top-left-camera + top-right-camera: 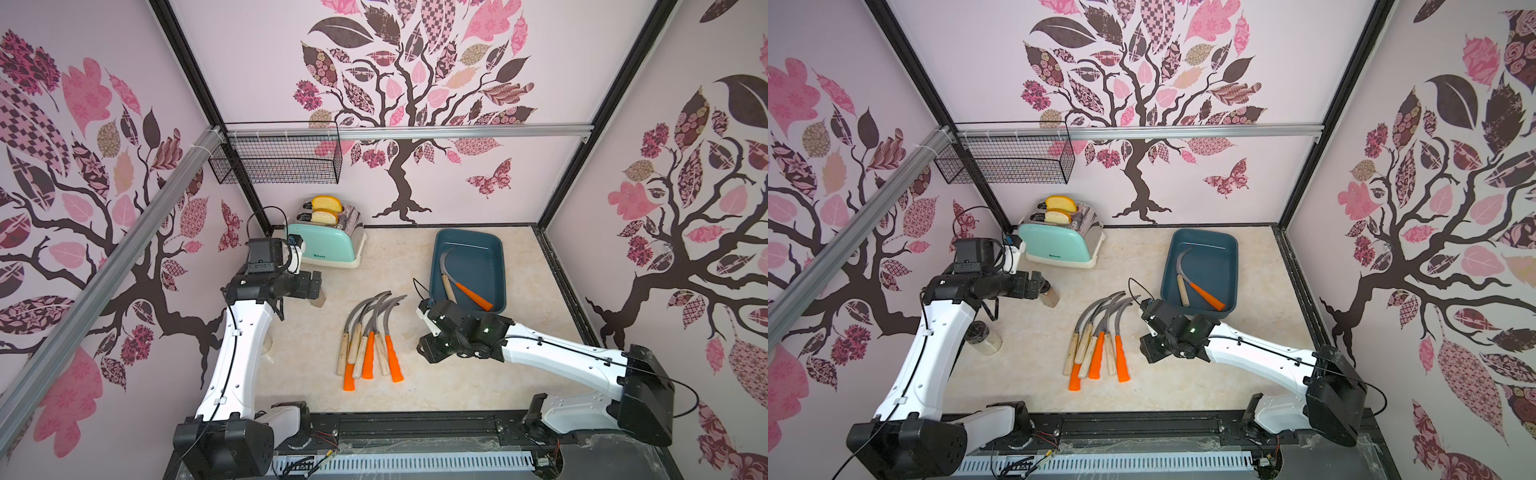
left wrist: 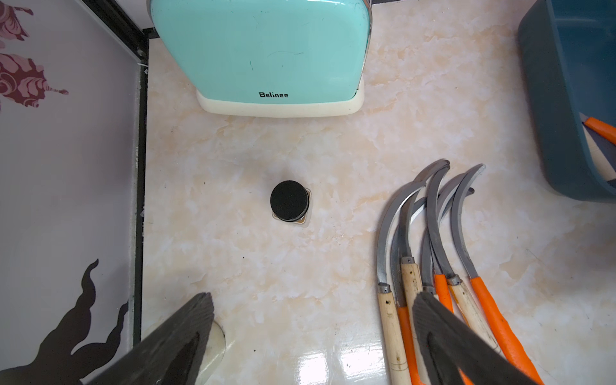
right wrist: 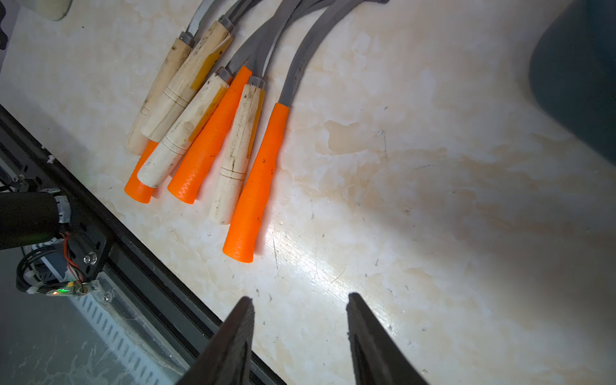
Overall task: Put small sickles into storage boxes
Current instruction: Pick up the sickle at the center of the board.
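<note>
Early going, judging by the layout on the pale marble-patterned tabletop (image 1: pixel 436 395). At its far right, in both top views, a shallow rectangular dark teal-blue plastic tray (image 1: pixel 482 257) with rounded corners. Already holding two short hand tools with curved grey metal blades: a pale-wood-handled sickle (image 1: pixel 448 287) and a bright-orange-handled sickle (image 1: pixel 476 299), side by side, handles toward the tray's near end. Plenty of bare floor left in there.

At the far left, a mint-green toaster (image 1: pixel 328 247) with bread in its slots; no part of the job.

In the middle of the table, apart from the tray, a fanned pile of sickles (image 1: pixel 370 332), blades overlapping, handles pointing toward the robot. Seemingly four of wood and three of orange, though hard to count for certain with one orange handle tucked under the others. So roughly two stowed and about seven to go.

Just right of the pile, on the tray's side, the right gripper (image 3: pixel 300 298): jaws partly apart, nothing between them, over bare tabletop. Near the outermost orange handle (image 3: pixel 256 180) but not touching it. Likely the next pick, being the closest and clear on one side.

On the pile's other side, the left gripper (image 2: pixel 313 300): spread wide, empty, hanging above a small black-lidded jar (image 2: pixel 289 201) between toaster and pile.
</note>
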`<state>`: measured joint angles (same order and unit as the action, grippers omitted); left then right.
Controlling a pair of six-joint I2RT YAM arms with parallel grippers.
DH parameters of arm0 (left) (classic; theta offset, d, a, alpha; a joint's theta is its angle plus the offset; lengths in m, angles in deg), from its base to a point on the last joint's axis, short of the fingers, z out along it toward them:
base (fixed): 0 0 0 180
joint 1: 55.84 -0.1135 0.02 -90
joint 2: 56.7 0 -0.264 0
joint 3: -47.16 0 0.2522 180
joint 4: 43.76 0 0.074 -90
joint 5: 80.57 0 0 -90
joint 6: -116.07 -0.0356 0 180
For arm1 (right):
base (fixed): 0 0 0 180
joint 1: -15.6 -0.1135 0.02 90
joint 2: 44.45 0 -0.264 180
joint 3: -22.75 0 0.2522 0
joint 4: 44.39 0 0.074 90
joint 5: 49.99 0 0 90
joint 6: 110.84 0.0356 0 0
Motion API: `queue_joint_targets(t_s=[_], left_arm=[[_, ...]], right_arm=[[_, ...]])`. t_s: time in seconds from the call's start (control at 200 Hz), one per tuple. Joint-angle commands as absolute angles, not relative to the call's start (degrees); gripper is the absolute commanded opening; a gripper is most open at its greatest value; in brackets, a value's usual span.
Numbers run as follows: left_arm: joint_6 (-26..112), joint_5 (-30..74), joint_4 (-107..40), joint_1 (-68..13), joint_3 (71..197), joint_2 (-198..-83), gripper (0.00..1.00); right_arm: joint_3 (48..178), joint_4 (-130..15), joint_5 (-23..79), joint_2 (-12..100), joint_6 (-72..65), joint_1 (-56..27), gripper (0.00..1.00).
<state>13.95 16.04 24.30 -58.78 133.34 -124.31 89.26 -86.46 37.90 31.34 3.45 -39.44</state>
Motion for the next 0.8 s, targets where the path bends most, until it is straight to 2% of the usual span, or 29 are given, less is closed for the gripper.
queue_joint_targets(t_s=[0.0, 0.195, 0.44, 0.605, 0.795], left_arm=[[10.89, 15.82, 25.84, -58.64, 130.89, -121.33, 0.98], [10.78, 14.36, 26.55, -58.57, 129.96, -120.10, 0.98], [11.55, 15.13, 24.93, -58.57, 127.81, -116.61, 0.98], [12.75, 18.64, 24.83, -58.61, 129.08, -119.54, 0.98], [14.23, 18.79, 26.06, -58.57, 130.27, -120.12, 0.98]], right_arm=[[89.04, -84.78, 41.88, 29.68, 1.74, -39.68, 0.49], [88.81, -81.69, 41.36, 29.65, 2.40, -39.68, 0.50], [96.61, -85.57, 39.23, 40.33, 1.87, -39.73, 0.50], [101.71, -89.56, 37.99, 46.31, 2.80, -39.78, 0.49], [99.67, -87.10, 37.71, 47.57, 4.67, -40.02, 0.50]])
